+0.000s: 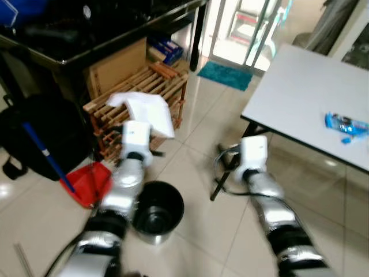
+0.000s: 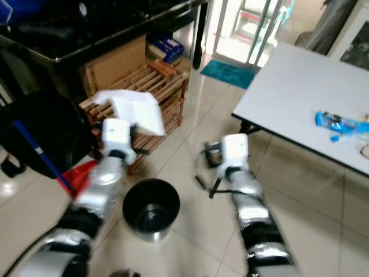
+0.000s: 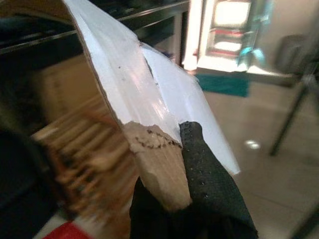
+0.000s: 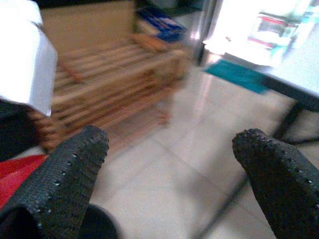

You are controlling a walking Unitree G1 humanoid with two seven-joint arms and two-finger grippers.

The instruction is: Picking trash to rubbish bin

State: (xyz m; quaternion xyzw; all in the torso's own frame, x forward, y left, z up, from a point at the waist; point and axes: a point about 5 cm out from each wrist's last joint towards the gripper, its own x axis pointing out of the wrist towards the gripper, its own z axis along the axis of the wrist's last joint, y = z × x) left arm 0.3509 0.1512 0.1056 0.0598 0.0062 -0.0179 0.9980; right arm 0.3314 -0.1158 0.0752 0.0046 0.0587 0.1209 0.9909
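Observation:
My left gripper (image 3: 167, 167) is shut on a torn piece of white cardboard (image 1: 144, 109) with a brown inner side (image 3: 154, 164), held up above the wooden rack. A black round rubbish bin (image 1: 157, 209) stands on the tiled floor just below and right of my left forearm. My right gripper (image 4: 169, 164) is open with nothing between its fingers (image 4: 65, 174), hovering over the floor beside the bin. A blue wrapper (image 1: 345, 124) lies on the white table (image 1: 294, 98) at the right.
A slatted wooden rack (image 1: 144, 95) stands ahead on the left under a dark shelf unit with a cardboard box (image 1: 115, 69). A black backpack (image 1: 34, 138) and a red dustpan (image 1: 89, 183) with a blue handle sit at far left. A teal mat (image 1: 226, 75) lies by the doorway.

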